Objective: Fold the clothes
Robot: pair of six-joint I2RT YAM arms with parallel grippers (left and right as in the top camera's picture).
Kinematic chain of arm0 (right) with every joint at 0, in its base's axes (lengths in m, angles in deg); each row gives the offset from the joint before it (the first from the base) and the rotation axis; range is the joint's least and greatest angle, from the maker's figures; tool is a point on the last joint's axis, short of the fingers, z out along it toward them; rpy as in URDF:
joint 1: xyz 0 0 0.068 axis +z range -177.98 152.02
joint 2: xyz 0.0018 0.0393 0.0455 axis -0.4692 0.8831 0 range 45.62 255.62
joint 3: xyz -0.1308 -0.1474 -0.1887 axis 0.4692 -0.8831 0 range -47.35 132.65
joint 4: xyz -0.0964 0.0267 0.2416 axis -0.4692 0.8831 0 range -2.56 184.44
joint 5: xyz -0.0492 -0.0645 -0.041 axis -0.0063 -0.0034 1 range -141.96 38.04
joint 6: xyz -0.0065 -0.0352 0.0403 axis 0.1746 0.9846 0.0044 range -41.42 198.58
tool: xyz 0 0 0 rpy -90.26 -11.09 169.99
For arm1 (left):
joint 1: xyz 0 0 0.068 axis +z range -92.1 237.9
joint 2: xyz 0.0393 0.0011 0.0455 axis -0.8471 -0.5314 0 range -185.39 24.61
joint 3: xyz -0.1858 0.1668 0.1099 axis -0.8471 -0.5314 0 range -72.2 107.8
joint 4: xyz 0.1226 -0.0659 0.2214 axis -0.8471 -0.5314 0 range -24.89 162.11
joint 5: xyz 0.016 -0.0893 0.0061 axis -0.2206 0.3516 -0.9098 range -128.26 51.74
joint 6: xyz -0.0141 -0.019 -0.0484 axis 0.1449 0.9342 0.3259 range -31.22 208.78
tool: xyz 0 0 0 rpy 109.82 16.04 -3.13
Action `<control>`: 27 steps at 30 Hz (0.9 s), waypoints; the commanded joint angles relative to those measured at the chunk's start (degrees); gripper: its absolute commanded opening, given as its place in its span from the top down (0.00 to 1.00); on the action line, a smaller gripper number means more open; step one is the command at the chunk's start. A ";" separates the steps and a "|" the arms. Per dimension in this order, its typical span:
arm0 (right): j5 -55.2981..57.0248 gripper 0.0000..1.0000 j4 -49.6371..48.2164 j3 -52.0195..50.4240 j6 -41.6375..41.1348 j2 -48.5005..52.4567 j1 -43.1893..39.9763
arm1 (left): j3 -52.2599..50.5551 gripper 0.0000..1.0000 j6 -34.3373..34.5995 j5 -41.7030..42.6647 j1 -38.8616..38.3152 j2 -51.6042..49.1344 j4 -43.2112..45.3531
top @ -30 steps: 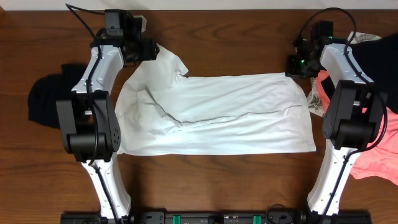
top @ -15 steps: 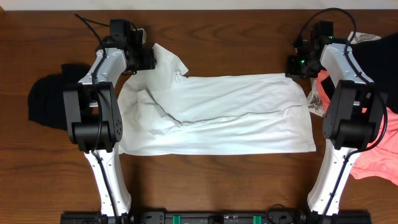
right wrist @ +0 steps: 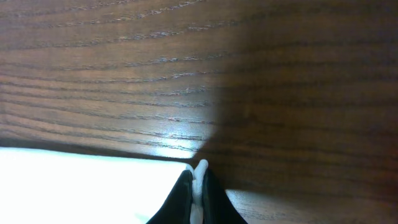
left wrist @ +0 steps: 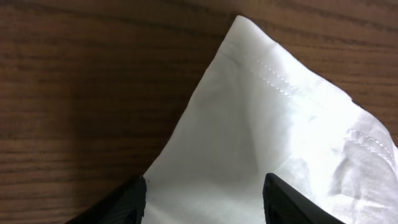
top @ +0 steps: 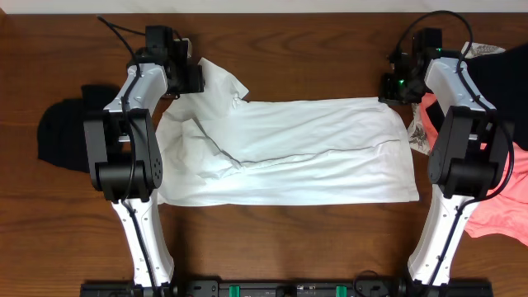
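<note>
A white T-shirt lies spread across the middle of the wooden table, rumpled at its left end. My left gripper is open at the shirt's far left corner, its fingers wide apart over the white sleeve, which lies flat between them. My right gripper is shut on the shirt's far right corner; the wrist view shows a thin pinch of white cloth between the closed black fingers.
A black garment lies at the left edge. A coral garment and a dark garment lie at the right, with a patterned cloth beside the right arm. Bare wood runs along the front.
My left gripper moved down to the shirt's far left corner and let the sleeve go; the sleeve shifted slightly. The right arm has not moved.
</note>
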 commanded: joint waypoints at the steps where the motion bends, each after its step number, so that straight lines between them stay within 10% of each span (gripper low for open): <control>1: 1.36 0.94 0.48 -0.28 -0.79 2.25 0.22 | 0.28 0.38 -1.07 -2.21 0.83 0.31 0.39; 18: 1.51 0.94 0.46 -0.28 -0.79 2.25 0.17 | 0.26 0.32 -1.03 -4.63 0.70 0.04 -2.36; 27: 1.49 0.94 0.68 -0.28 -0.79 2.25 0.26 | 0.26 0.75 -1.03 -3.02 -0.46 0.04 -5.73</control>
